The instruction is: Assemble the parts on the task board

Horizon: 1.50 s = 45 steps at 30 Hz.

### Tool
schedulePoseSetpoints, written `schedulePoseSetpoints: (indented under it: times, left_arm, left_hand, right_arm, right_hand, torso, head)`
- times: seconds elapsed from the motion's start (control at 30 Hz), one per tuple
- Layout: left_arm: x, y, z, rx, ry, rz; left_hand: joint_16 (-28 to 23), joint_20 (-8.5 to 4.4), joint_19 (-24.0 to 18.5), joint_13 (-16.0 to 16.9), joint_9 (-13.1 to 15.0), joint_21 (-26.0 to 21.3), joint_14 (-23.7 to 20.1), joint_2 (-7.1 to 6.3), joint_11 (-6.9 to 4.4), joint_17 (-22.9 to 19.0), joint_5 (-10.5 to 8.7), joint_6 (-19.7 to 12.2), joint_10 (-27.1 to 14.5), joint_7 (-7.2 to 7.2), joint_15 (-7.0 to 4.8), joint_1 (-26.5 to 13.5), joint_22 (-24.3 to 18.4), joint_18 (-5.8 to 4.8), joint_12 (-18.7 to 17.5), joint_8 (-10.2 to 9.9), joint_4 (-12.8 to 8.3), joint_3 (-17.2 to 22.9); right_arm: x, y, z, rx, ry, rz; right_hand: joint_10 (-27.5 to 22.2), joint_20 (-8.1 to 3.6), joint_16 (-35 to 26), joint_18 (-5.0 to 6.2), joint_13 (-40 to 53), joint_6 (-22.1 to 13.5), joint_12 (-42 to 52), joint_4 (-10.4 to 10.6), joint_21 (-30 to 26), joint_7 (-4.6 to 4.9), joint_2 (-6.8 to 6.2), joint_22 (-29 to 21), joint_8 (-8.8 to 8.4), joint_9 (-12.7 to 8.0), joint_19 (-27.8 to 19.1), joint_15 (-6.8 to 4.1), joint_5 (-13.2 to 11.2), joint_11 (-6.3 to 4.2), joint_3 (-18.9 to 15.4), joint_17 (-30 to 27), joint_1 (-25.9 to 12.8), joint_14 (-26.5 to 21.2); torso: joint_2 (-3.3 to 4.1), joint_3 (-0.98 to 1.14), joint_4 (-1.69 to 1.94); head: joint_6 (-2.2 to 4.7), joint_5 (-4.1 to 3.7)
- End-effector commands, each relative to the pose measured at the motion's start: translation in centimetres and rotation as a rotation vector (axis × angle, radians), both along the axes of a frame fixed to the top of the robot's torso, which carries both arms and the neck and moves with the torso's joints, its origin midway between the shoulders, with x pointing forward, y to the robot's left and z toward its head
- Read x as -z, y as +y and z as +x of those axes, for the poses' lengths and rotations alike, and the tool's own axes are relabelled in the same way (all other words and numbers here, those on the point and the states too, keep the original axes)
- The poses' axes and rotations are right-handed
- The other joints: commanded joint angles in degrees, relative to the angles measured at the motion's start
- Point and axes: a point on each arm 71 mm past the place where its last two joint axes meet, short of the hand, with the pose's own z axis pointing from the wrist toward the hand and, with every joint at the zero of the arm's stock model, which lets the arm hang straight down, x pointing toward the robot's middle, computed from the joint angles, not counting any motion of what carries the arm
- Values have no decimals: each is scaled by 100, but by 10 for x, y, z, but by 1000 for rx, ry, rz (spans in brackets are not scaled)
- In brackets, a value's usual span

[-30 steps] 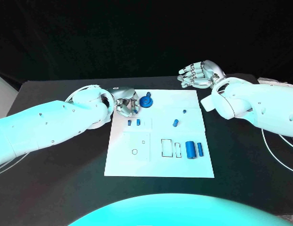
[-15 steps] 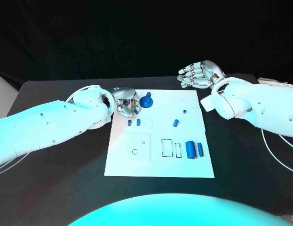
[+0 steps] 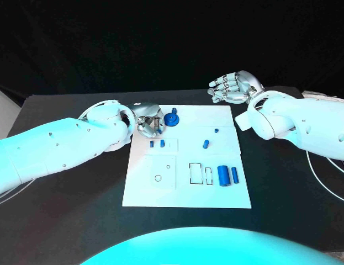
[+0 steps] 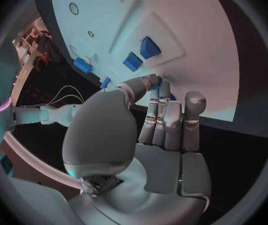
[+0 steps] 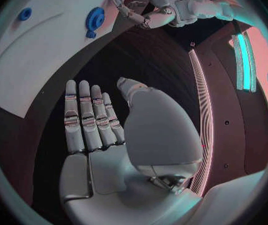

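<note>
Now left robot hand (image 3: pixel 148 122) beside blue gear (image 3: pixel 171 118); right robot hand (image 3: pixel 234 87) empty.

- I see the board (image 3: pixel 184 187), a white plate, lying flat mid-table with outlined recesses.
- A blue gear (image 3: pixel 171 118) with a knob stands near its far left corner.
- Two small blocks (image 3: pixel 157 143) sit side by side left of centre.
- Two cylinders (image 3: pixel 229 175) lie parallel near the right edge.
- Two small pegs (image 3: pixel 211 138) lie right of centre.

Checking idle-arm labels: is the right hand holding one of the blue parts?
No: in the right wrist view the right hand is open above the black table, its fingers straight with nothing in them.
</note>
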Motion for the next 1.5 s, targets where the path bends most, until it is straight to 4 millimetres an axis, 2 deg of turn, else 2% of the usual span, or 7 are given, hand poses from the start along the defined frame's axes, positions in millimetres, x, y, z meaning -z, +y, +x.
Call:
schedulePoseSetpoints:
  times: [0.03,0.5,0.63,0.8,1.07,1.27,1.5]
  left_arm:
    - [5,-2,-3,17,22,19]
    - [5,-1,-3,16,16,12]
    - [4,-1,-3,16,1,-12]
    - [2,0,-4,16,-20,-44]
    - [2,1,-4,15,-29,-59]
    - [1,1,-5,14,-32,-62]
    - [1,2,-4,9,-31,-61]
  left_hand:
    - [26,2,23,6,15,7,15,83,2,-31,13,58,48,7,-11,12,-6,-105,-19,32,-21,-26]
    - [23,-3,14,5,14,1,11,88,11,-34,17,50,39,10,-12,27,-14,-103,-39,10,-38,-17]
    - [25,-7,0,-1,4,-7,10,83,36,-35,21,3,11,32,4,28,-26,-102,-84,-51,-54,-11]
    - [32,8,-6,-1,-32,-9,2,67,81,-51,23,-152,-27,81,43,22,-28,-103,-152,-218,-83,-5]
    - [-64,53,-197,-16,-63,-132,-207,44,148,-366,25,-256,-176,132,100,-7,-199,-60,-265,-368,-93,6]
    - [-111,78,-291,-16,-103,-190,-319,27,156,-517,26,-387,-198,152,115,-15,-272,-38,-300,-501,-106,22]
    - [-118,81,-319,-12,-117,-208,-340,15,152,-546,23,-425,-186,155,114,-25,-295,-31,-301,-540,-107,18]
  right_arm:
    - [0,2,0,-18,-6,4]
    - [0,2,-1,-19,-4,5]
    - [1,2,-1,-19,-4,5]
    - [1,2,-1,-18,-3,5]
    - [1,1,-1,-17,-3,5]
    - [2,1,-1,-16,-2,4]
    - [2,1,-2,-15,0,4]
  right_hand:
    - [-35,-2,-24,23,-7,38,-22,-8,-14,140,-17,-7,-27,-7,-32,11,20,6,11,-10,-44,-43]
    - [-38,0,-30,22,-7,36,-27,-8,-14,144,-18,-14,-31,-8,-37,14,19,9,10,-18,-51,-46]
    - [-38,0,-30,22,-7,36,-27,-8,-14,144,-18,-14,-31,-8,-37,14,19,9,10,-18,-51,-46]
    - [-44,6,-40,22,-7,33,-37,-12,-13,153,-19,-30,-38,-11,-47,20,19,16,11,-36,-60,-51]
    - [-49,10,-46,22,-8,30,-43,-15,-12,158,-21,-39,-42,-13,-52,24,20,21,11,-45,-64,-54]
    - [-67,19,-63,21,-8,16,-61,-26,-12,174,-23,-64,-58,-18,-69,35,21,34,12,-73,-71,-65]
    - [-74,24,-70,21,-8,9,-69,-30,-11,185,-23,-76,-66,-22,-76,40,20,42,11,-86,-77,-70]
  torso:
    - [-4,1,3]
    - [-10,-2,3]
    - [-6,-7,1]
    - [-3,-6,1]
    - [-3,-7,1]
    - [-7,-7,6]
    - [-2,0,-1]
  head:
    - [1,-5]
    - [1,4]
    - [1,6]
    - [1,-1]
    - [1,-5]
    - [1,-10]
    - [1,-15]
